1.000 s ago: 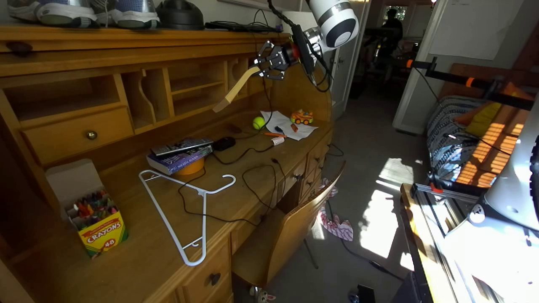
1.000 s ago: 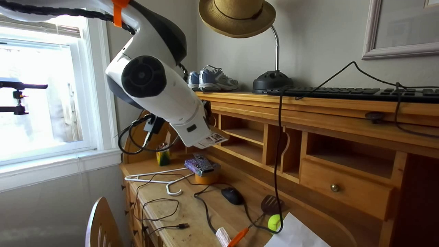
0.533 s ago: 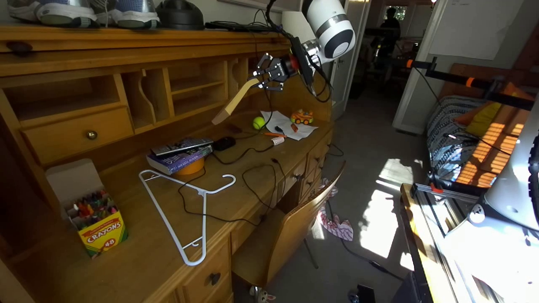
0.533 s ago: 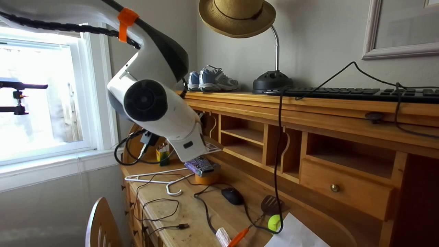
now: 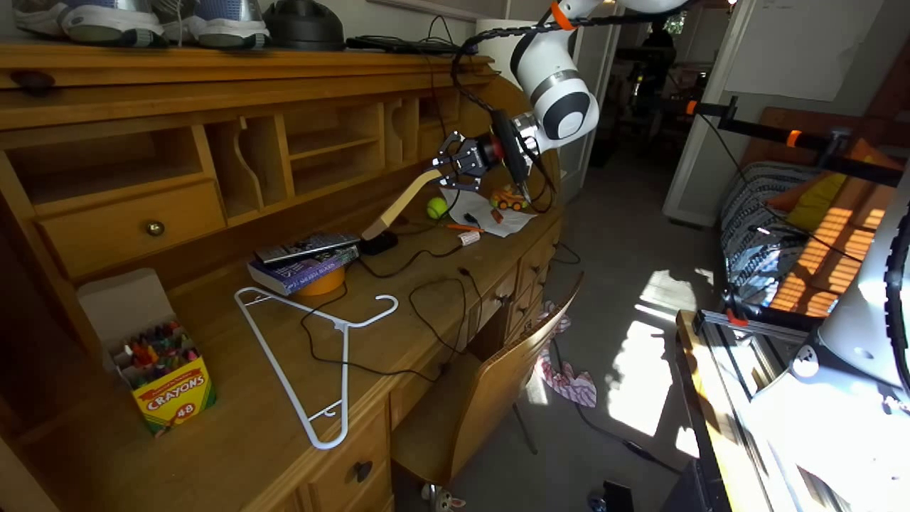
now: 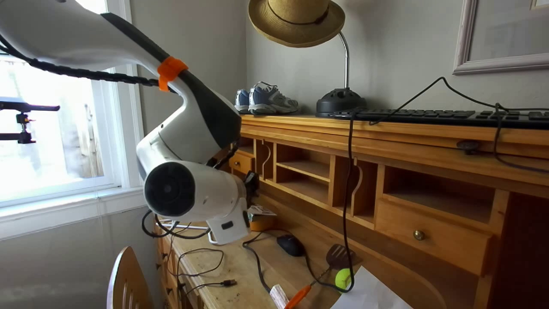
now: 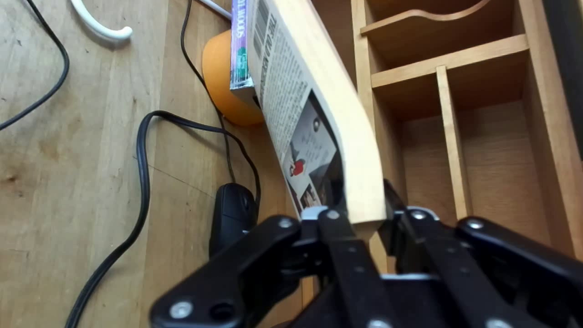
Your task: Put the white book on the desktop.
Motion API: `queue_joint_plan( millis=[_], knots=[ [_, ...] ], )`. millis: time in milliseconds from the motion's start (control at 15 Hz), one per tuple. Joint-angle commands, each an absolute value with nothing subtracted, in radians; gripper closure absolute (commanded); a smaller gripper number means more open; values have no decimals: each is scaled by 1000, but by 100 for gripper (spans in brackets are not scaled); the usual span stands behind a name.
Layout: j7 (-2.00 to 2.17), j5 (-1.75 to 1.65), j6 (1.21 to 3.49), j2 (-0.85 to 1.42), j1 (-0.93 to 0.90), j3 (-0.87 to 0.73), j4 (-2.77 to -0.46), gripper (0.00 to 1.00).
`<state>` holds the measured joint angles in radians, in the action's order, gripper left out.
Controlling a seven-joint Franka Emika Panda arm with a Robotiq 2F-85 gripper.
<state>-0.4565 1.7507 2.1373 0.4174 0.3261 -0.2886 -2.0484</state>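
At lower left, the wooden desktop (image 5: 384,338) bears a "CRAYONS 48" box (image 5: 173,395); upper centre, the gripper (image 5: 439,174) clamps the white book (image 5: 397,208).

In an exterior view, the crayon box (image 5: 174,395) sits lower left on the desk (image 5: 242,419), hanger (image 5: 345,391) right of it, and there's the book (image 5: 400,204) in the end effector (image 5: 436,173), upper centre!

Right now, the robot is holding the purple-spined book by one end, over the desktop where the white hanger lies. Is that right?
Not quite: as the wrist view shows, the end effector holds a paperback with cream page edges, not the purple-spined book. The rest stands: held by one end, over the desktop where the white hanger lies.
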Motion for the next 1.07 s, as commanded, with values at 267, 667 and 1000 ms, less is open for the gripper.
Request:
queue_joint_plan(
  millis=[267,667,1000],
  knots=[
    [-499,1870,2108,526,337,-288,-2033,94],
    [-512,1942,2137,595,331,-296,-2019,94],
    [-511,1963,2200,573,307,-316,-2064,94]
  ],
)
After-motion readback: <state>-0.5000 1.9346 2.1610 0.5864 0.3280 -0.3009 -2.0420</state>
